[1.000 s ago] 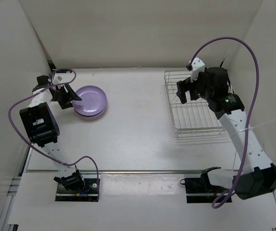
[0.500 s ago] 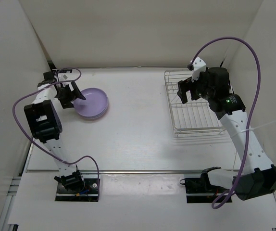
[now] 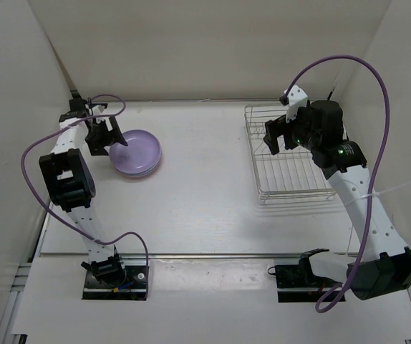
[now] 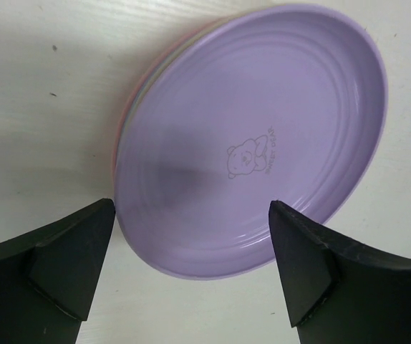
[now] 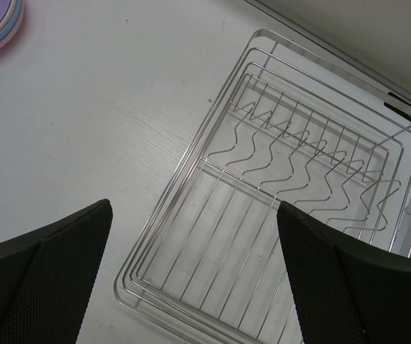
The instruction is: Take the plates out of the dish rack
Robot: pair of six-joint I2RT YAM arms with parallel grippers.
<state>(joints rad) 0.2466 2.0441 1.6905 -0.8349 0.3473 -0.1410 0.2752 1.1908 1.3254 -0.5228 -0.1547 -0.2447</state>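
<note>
Your left gripper [image 4: 191, 215] has its jaws spread wide and nothing between them. It sits low over the left rim of the lavender plate [image 4: 263, 129]. I can't tell from either view whether the fingers touch the rim.

The lavender plate lies flat, face up, on top of the plate stack [image 3: 137, 152], with a small bear print [image 4: 248, 158] at its centre. A pink rim [image 4: 122, 122] shows under it on one side. The plates between those two include a light blue one.

The stack is on the table [image 3: 205, 193], near the far-left corner.

Your right gripper [image 5: 195, 208] is also spread wide and holds nothing. It hangs above the dish rack [image 5: 277, 193], over the rack's left side.

The rack sits flat near the far-right corner, well apart from the stack.
</note>
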